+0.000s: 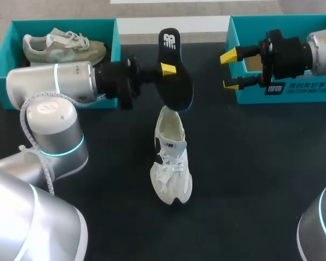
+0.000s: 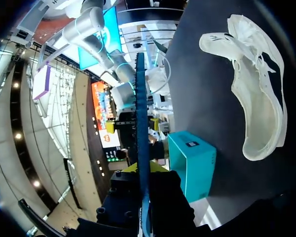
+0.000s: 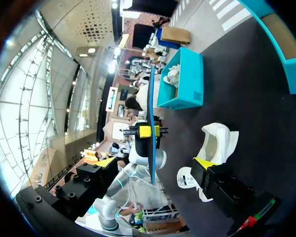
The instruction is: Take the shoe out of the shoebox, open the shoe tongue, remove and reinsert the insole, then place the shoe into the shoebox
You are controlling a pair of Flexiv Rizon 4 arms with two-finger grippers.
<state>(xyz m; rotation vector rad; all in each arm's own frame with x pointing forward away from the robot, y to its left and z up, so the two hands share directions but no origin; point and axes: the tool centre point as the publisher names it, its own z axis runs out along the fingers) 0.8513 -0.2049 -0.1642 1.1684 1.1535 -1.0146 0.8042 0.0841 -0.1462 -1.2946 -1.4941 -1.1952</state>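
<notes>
Insole (image 1: 176, 89) pinched mid-length in our left hand (image 1: 167, 69), hanging over heel end of white shoe (image 1: 171, 163) on table (image 1: 250, 163). We judge it light, thin, floppy: mid grip suits, feed toe first. Our right hand (image 1: 230, 70) wide, empty, by shoebox (image 1: 282, 92).

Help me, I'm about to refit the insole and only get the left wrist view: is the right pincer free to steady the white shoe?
Observer: Yes, the right pincer is open and empty, by the right shoebox, away from the white shoe.
Operator: Where is the insole's toe end?
Observer: The insole, held by the left pincer, has its toe end well above the white shoe, not touching it.
Operator: Left shoebox empty?
Observer: No, the left shoebox holds a second shoe, greyish-green.
</notes>
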